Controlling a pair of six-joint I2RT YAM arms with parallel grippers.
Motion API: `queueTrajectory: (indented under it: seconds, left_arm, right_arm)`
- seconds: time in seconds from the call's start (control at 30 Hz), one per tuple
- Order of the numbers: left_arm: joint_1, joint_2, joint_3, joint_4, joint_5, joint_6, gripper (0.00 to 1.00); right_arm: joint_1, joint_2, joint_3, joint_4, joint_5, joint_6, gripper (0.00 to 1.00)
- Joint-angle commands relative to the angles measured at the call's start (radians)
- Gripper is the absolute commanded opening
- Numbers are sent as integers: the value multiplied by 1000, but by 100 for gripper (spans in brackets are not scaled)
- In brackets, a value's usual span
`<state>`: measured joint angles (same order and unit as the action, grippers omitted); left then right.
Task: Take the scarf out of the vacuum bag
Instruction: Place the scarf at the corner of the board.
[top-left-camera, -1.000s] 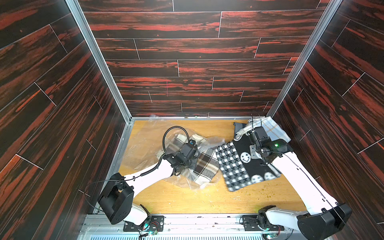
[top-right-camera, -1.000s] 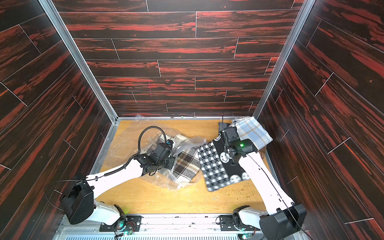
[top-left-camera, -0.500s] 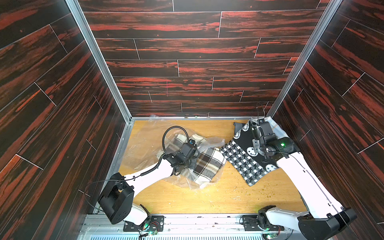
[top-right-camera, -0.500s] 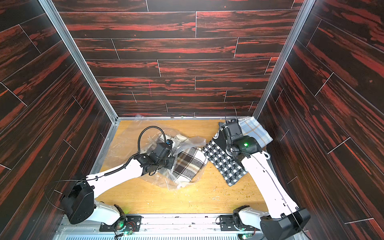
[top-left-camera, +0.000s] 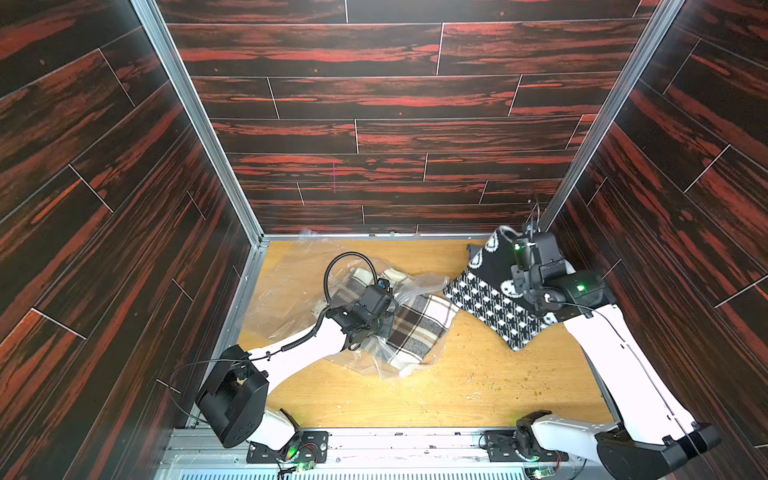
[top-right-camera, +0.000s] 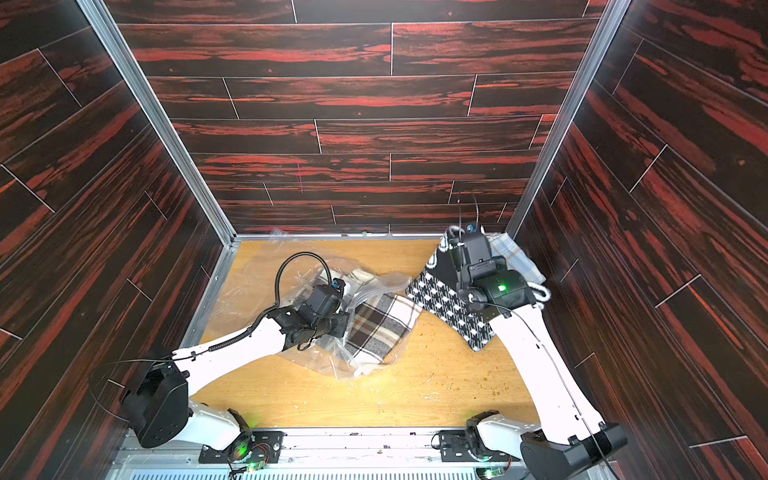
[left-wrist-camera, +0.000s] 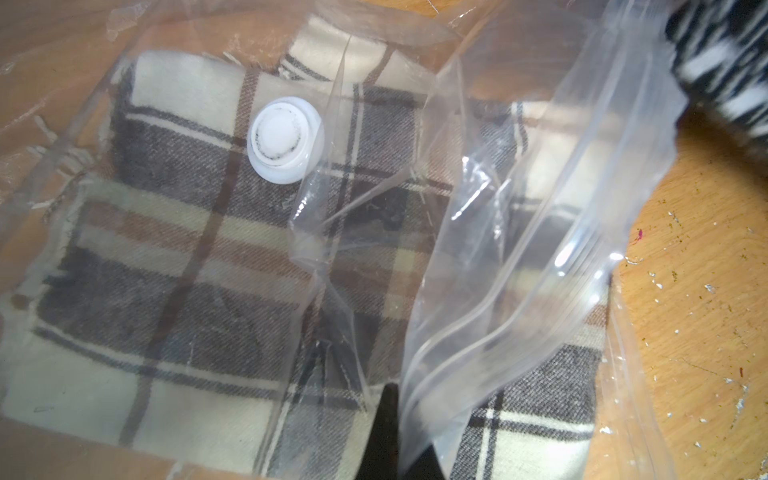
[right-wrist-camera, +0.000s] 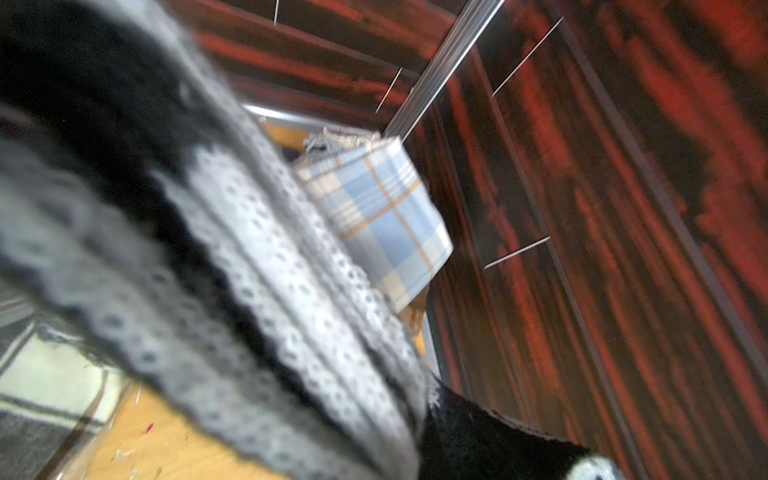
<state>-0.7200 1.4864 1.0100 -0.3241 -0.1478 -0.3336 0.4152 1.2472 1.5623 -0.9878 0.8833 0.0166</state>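
The clear vacuum bag (top-left-camera: 291, 286) lies crumpled on the wooden floor at the left, its white valve (left-wrist-camera: 284, 139) facing up. My left gripper (top-left-camera: 385, 331) is shut on a fold of its plastic near the zip edge (left-wrist-camera: 511, 316). A brown plaid scarf (top-left-camera: 415, 324) lies inside the bag. A black-and-white knitted scarf (top-left-camera: 490, 299) with smiley faces hangs outside the bag at the right, and my right gripper (top-right-camera: 463, 243) is shut on its upper end by the back right corner. Its cloth (right-wrist-camera: 208, 249) hides the right fingers.
A folded blue plaid cloth (top-right-camera: 513, 253) lies in the back right corner against the wall, right beside the right gripper. Dark wood-pattern walls close in three sides. Small crumbs dot the floor (top-left-camera: 478, 382) in front.
My right gripper has carried the black-and-white scarf away from the bag, up and toward the back right corner. The left gripper and the bag have stayed put.
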Motion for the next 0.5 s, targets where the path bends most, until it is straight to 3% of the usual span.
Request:
queueTrajectory:
  seconds: [0.0,0.23,0.47]
  left_arm:
    - [10,7,21,-1,-10,-6,0]
    - [10,13,21,5,-4,-10,0]
    - [12,23,24,9,-6,-6,0]
  right_arm:
    - [5,17,60,47,51,-34,0]
    - [5,40,83,120,115,-126,0]
    - [0,66,73,286,192,-302,0]
